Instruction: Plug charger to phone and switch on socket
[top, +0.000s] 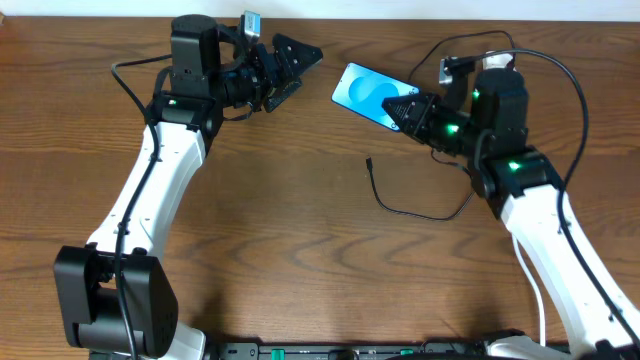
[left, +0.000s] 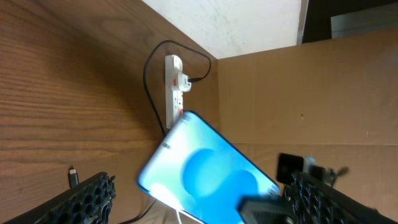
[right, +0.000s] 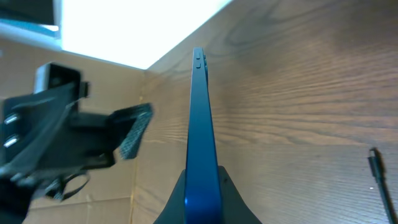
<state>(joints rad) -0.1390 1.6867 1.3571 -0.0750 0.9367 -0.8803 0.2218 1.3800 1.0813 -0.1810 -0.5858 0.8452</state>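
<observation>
My right gripper (top: 408, 108) is shut on the phone (top: 365, 92) at its right end; the blue screen faces up and toward the left arm. In the right wrist view the phone (right: 199, 118) shows edge-on between the fingers (right: 202, 202). My left gripper (top: 292, 66) is open and empty, left of the phone and apart from it; its wrist view shows the phone (left: 205, 165) between the open fingers (left: 199, 190). The charger cable (top: 400, 208) lies on the table, its connector tip (top: 370, 162) free. The socket (left: 174, 87) lies behind the phone with the white plug (left: 186, 84) in it.
The wooden table (top: 300, 230) carries the loose cable loop below the phone. A brown cardboard wall (left: 311, 93) stands beyond the socket. The connector tip also shows in the left wrist view (left: 73, 176) and in the right wrist view (right: 377, 169). The right arm hides most of the socket in the overhead view.
</observation>
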